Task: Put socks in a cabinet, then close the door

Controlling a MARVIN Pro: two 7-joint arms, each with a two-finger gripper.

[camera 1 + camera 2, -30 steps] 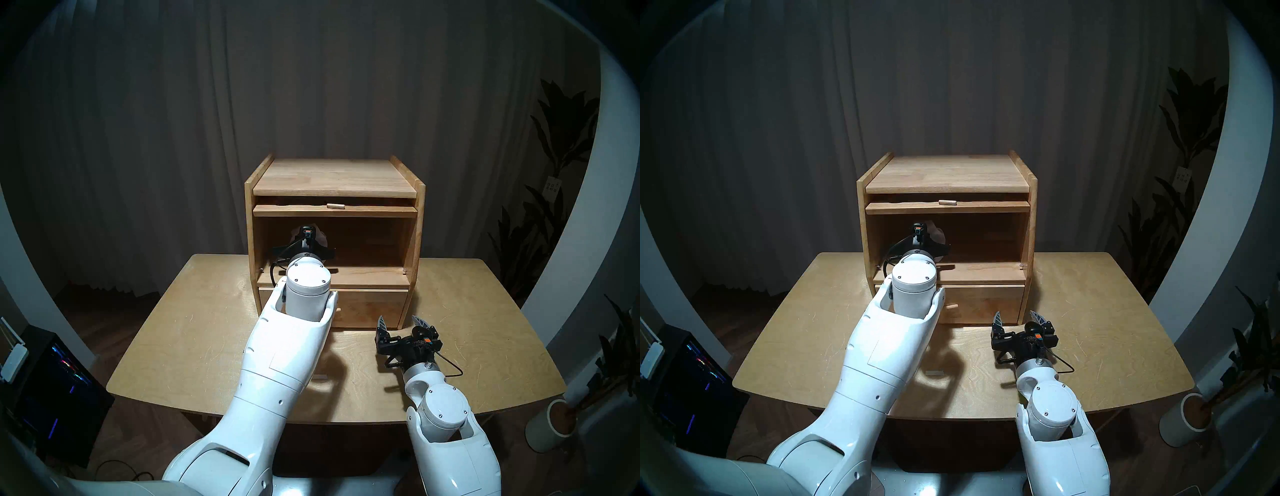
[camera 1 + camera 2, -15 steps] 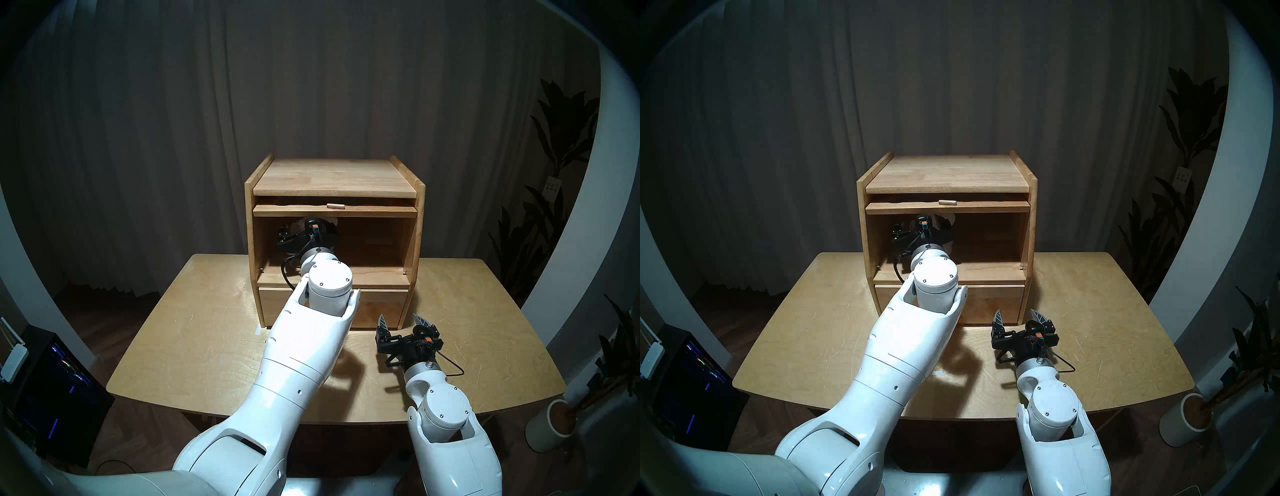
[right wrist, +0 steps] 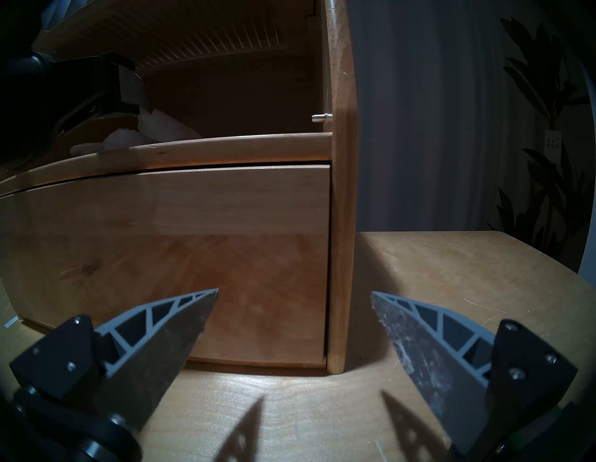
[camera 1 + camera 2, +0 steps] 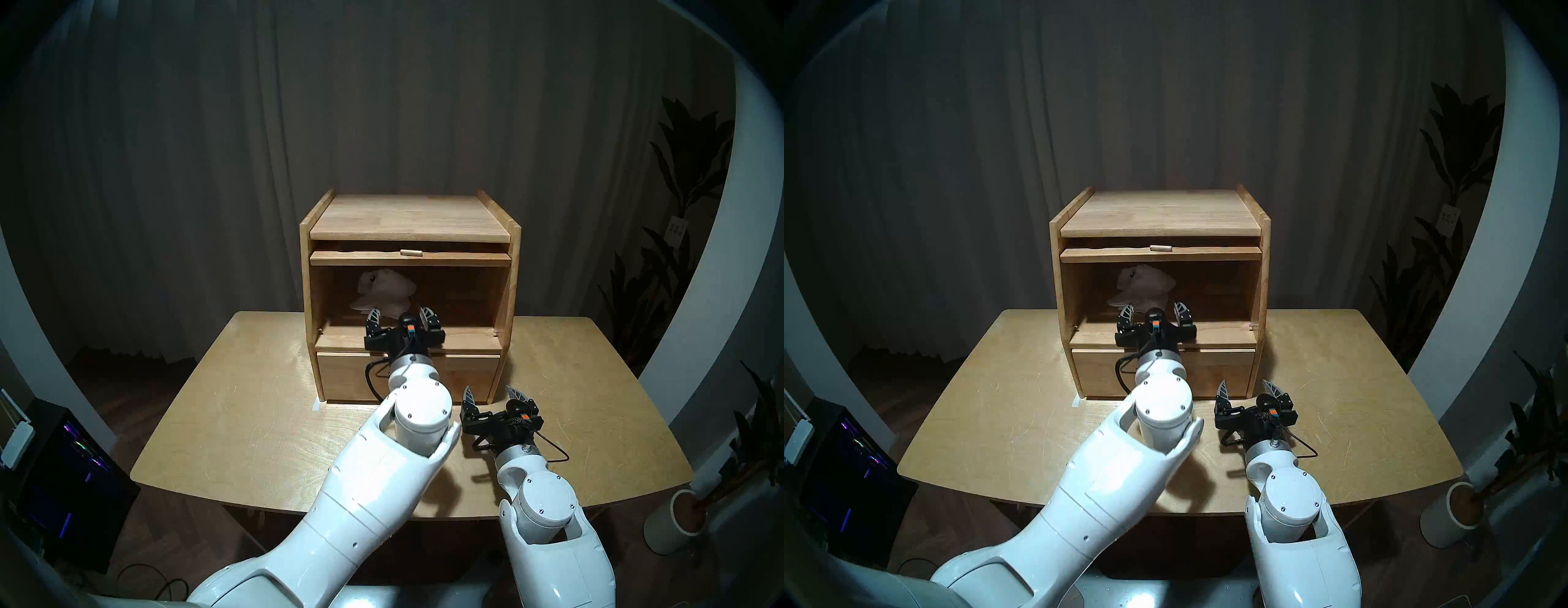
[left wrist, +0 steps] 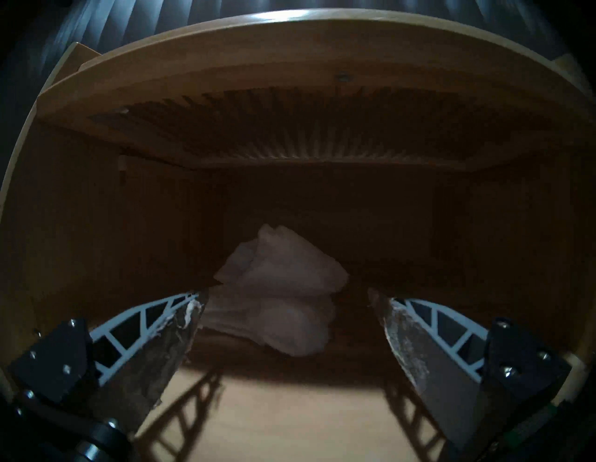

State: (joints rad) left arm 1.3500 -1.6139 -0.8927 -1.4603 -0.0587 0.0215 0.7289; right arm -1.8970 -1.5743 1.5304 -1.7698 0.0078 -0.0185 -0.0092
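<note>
Fingers (image 5: pixel 167 326) of the left gripper (image 4: pixel 401 316) spread wide and empty at the cabinet (image 4: pixel 409 212) mouth, socks (image 4: pixel 384 291) bundled inside, right gripper (image 4: pixel 492 392) fingers wide too, door (image 4: pixel 409 257) raised.

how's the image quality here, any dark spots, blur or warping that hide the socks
Head views: fisheye bends the table edge, dark rim; socks dim but readable in the cabinet. Left wrist view: interior murky, socks soft, left pincer casts hard shadows. Right wrist view: drawer front bows, socks half hidden.
</note>
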